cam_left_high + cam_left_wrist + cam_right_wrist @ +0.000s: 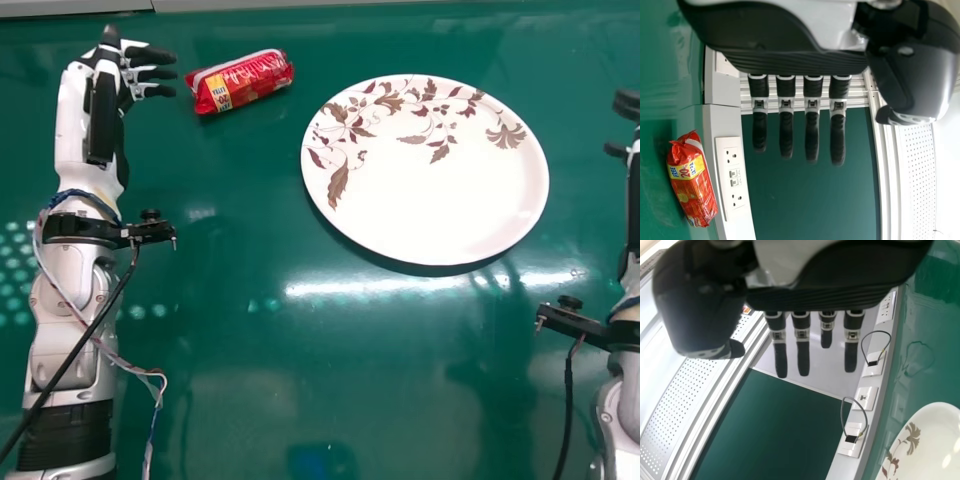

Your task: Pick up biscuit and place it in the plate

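Stretched out straight, with gaps between its fingers, the robot's left hand [108,70] pointed towards the biscuit packet [240,82], near it but not touching; whether the hand met the green table [300,400] or hovered over it, one could not tell. Its thumb [915,75] stood well away from the fingers in the left wrist view. Red, with a yellow label, the packet lay on the far left part of the table, set slightly aslant, between the left hand and the large white plate [430,200]. That plate sat well apart from the packet, brown leaves and flowers printed along its far and left sides. At the head view's right edge was the right hand [627,104], and the right wrist view showed its fingers straight too, the thumb held off from them. Past the table's edge ran a pale strip with sockets [731,175] and, farther along, thin looped cables [866,415]
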`<control>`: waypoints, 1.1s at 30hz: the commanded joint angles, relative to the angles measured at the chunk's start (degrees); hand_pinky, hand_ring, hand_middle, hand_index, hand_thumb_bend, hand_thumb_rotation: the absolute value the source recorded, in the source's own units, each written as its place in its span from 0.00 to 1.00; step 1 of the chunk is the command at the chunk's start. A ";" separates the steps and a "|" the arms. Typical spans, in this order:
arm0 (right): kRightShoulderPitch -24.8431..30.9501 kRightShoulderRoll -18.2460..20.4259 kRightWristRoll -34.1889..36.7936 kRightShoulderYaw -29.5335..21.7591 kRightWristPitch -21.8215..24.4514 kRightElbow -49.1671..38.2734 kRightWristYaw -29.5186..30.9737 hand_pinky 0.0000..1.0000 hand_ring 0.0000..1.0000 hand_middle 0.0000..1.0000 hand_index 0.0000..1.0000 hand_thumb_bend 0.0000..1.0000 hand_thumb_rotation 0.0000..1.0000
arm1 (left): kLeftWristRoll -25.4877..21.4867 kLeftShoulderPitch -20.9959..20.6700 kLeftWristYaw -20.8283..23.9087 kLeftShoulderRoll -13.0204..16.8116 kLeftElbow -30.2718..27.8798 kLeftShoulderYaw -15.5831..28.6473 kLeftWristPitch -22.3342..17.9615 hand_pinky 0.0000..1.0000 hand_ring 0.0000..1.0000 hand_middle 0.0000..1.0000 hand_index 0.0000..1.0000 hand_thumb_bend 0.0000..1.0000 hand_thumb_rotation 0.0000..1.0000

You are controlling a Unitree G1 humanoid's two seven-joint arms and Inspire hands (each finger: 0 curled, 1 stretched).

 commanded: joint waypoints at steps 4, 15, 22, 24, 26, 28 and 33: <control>1.26 0.27 0.53 -0.53 -0.06 -0.58 0.07 0.78 0.83 0.83 0.78 0.47 0.25 | -0.90 1.12 -0.05 -0.14 -1.57 0.17 0.66 0.62 0.69 0.70 0.70 0.18 0.78; 1.18 0.47 0.54 -0.23 -0.08 -0.04 -0.12 0.81 0.84 0.84 0.77 0.48 0.29 | -1.46 0.69 -1.28 1.02 -0.31 0.51 -2.12 0.60 0.68 0.70 0.70 0.20 0.65; 0.62 0.50 0.36 0.21 1.39 -0.46 0.13 0.83 0.86 0.85 0.79 0.47 0.29 | 0.14 -3.22 -8.92 8.02 3.59 -1.33 -4.19 0.69 0.78 0.82 0.81 0.50 0.39; 0.48 0.39 0.03 0.53 1.87 -0.68 0.14 0.84 0.87 0.85 0.79 0.48 0.30 | 3.25 -5.42 -10.57 11.40 6.35 -2.39 -6.29 0.73 0.81 0.84 0.84 0.65 0.41; 0.40 0.10 -0.53 0.80 2.33 -0.88 0.15 0.84 0.87 0.86 0.79 0.48 0.33 | 8.26 -7.66 -10.48 14.77 8.91 -3.76 -7.95 0.76 0.83 0.87 0.87 0.78 0.47; 0.30 0.02 -0.55 0.89 2.61 -1.05 0.25 0.82 0.87 0.86 0.79 0.48 0.34 | 11.44 -9.97 -10.42 16.94 10.75 -4.81 -8.51 0.81 0.88 0.90 0.90 0.91 0.49; 0.25 0.18 -0.26 0.89 3.13 -1.34 0.36 0.84 0.88 0.87 0.80 0.48 0.33 | 14.42 -15.37 -12.16 19.97 14.37 -6.91 -9.28 0.89 0.96 0.98 0.98 1.00 0.44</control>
